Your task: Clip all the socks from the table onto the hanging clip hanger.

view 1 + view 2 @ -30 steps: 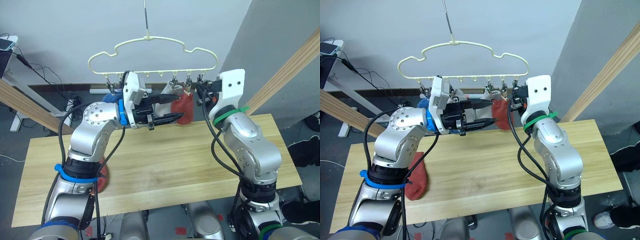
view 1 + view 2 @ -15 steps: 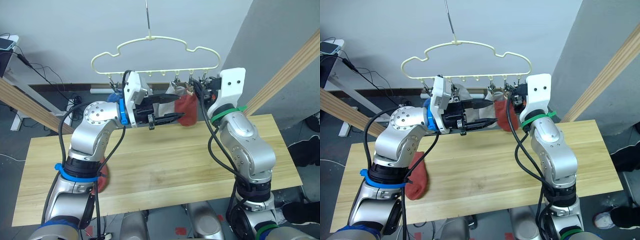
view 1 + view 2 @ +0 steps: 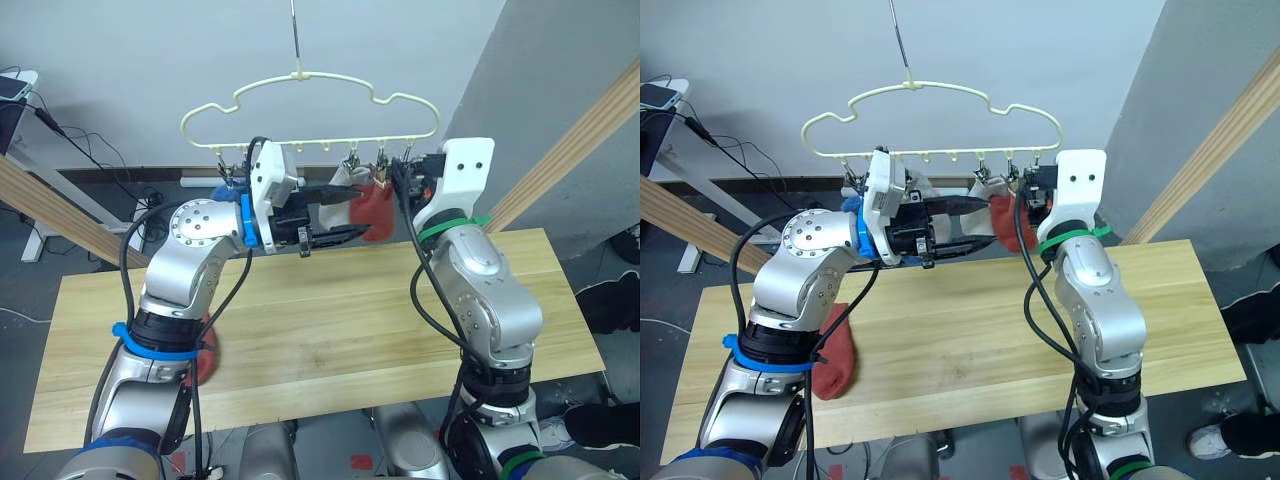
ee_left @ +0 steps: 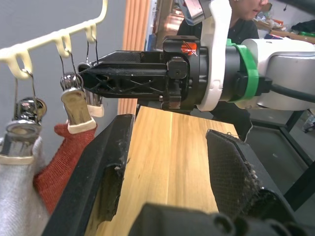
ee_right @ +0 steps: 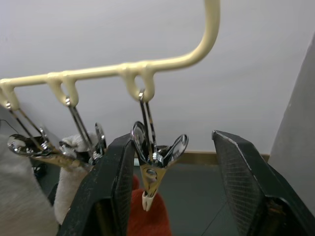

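Pale yellow clip hanger [image 3: 310,105], cloud-shaped, hung from a thin metal hook [image 3: 294,35] before a grey wall, with a row of small metal clips along its lower bar. Below and in front of it, a long table [image 3: 330,330] of light wooden planks.

Left gripper [image 3: 345,212] raised level under the bar, pointing toward the robot's right, fingers parted with nothing between them; wrist view gives both black fingers [image 4: 106,172] about half open over the tabletop. Right gripper [image 3: 396,172] lifted to the right end of the clip row, part open; right wrist view puts 1 empty metal clip [image 5: 153,164] in the gap between the fingers, nearer the one on that view's left, contact not clear.

Hanging socks: 1 rust-red sock [image 3: 373,208] pinned by a clip just beside the right gripper; 1 light grey sock [image 3: 338,183] on the neighbouring clip toward the left; a 2nd grey sock [image 3: 923,188] further left, partly behind the left wrist; something blue [image 3: 222,190] behind the left arm near the left end of the row, probably clipped socks, count hidden.

On the table: 1 rust-red sock [image 3: 835,360] lying flat near the left front area, partly covered by the left arm.

Background: slanted wooden beams [image 3: 580,135] on both sides, cables on the floor behind the table.
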Controlling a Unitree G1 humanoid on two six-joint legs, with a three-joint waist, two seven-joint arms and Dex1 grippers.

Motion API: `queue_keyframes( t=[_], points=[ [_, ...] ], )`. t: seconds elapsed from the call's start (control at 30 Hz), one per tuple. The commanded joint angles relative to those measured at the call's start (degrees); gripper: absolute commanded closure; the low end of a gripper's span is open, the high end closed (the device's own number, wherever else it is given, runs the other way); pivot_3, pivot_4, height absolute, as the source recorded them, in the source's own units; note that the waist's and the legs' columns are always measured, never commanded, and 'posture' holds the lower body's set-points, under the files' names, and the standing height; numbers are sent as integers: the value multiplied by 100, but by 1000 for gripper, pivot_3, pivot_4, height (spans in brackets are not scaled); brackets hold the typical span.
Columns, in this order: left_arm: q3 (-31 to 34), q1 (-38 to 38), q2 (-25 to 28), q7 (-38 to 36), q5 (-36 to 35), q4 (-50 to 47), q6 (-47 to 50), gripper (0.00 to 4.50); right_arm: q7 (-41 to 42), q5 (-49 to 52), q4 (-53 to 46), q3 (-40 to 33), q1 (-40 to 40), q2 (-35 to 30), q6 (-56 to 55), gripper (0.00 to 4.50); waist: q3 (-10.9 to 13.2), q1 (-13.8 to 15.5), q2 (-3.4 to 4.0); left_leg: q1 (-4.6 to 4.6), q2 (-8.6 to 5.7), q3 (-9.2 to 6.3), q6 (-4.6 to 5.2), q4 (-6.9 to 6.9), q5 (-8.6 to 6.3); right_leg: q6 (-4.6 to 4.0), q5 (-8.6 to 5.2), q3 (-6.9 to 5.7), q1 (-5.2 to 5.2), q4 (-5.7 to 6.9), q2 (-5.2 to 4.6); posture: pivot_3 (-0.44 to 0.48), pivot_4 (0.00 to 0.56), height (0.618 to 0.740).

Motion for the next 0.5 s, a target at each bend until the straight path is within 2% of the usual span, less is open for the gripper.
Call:
queue_keyframes(
  t=[0.03, 0.5],
  points=[
    [-3, -87, -24, -59, 3, -117, -152, 1839, 56, 197, -347, -116, 13, 84, -24, 1966, 0, -1, 0, 0, 0, 0, 0, 0, 0, 0, 0, 0, 0, 0, 0, -333, 310, 732],
    [-15, -104, -41, -73, 12, -80, -179, 1839, 15, 452, -310, -236, -71, 263, -53, 1966, 0, -13, 0, 0, 0, 0, 0, 2, 0, -1, 0, 0, 0, 2, -1, -335, 306, 732]
  ],
)
